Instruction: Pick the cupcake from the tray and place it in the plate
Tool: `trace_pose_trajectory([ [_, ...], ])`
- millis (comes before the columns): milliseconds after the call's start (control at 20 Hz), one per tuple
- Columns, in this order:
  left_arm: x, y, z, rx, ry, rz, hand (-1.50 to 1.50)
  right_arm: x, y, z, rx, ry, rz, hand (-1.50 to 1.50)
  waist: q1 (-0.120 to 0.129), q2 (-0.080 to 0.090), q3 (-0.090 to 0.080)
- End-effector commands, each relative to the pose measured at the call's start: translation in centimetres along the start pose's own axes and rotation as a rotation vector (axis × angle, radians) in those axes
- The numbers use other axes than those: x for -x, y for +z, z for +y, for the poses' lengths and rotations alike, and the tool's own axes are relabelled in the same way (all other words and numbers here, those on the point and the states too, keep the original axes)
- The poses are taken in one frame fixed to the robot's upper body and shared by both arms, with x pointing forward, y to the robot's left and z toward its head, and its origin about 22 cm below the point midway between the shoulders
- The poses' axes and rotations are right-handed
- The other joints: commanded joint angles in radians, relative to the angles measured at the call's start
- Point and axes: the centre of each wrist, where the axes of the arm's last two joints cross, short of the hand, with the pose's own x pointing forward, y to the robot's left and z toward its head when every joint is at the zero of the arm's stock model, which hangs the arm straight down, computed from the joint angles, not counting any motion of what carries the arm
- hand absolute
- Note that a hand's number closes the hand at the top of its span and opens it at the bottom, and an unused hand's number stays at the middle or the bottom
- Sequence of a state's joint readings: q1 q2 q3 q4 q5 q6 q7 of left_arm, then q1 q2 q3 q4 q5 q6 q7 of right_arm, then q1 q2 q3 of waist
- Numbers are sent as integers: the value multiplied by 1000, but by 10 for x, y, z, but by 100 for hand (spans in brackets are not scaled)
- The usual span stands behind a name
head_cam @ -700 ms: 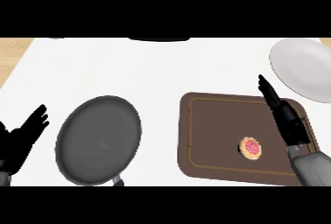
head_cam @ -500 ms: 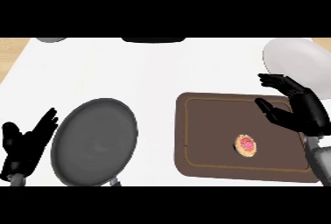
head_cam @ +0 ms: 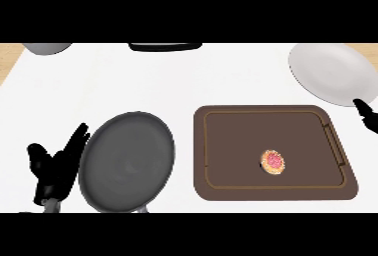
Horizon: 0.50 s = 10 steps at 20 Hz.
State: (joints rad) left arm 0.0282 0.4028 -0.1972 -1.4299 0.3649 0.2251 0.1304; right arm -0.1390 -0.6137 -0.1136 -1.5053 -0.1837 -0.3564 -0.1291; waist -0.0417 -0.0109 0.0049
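A small cupcake [head_cam: 273,161] with pink frosting sits on the brown tray [head_cam: 221,150], near the tray's middle. A grey pan [head_cam: 127,161] lies left of the tray. My left hand [head_cam: 53,167] rests at the pan's left edge, fingers straight and pointing up. Only a bit of my right hand [head_cam: 366,116] shows at the view's right edge, just past the tray's far right corner and well away from the cupcake; its fingertips are in view.
A white plate [head_cam: 328,72] lies at the far right, beyond the tray. A grey bowl [head_cam: 46,47] and a dark object [head_cam: 165,46] sit along the counter's far edge.
My right hand has pulled back to the right, off the tray, and now mostly sits outside the view. The view has shifted, so tray and white plate appear further left.
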Motion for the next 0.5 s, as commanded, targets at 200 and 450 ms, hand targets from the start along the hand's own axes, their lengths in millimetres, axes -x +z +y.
trace_pose_trajectory([
  [200,4,-4,-43,106,44,36,0,-9,63,-26,-4,23,-47,-150,24,8,-5],
  [450,2,-5,-44,86,68,41,0,-32,61,-52,-325,243,86,-150,11,6,-8],
])
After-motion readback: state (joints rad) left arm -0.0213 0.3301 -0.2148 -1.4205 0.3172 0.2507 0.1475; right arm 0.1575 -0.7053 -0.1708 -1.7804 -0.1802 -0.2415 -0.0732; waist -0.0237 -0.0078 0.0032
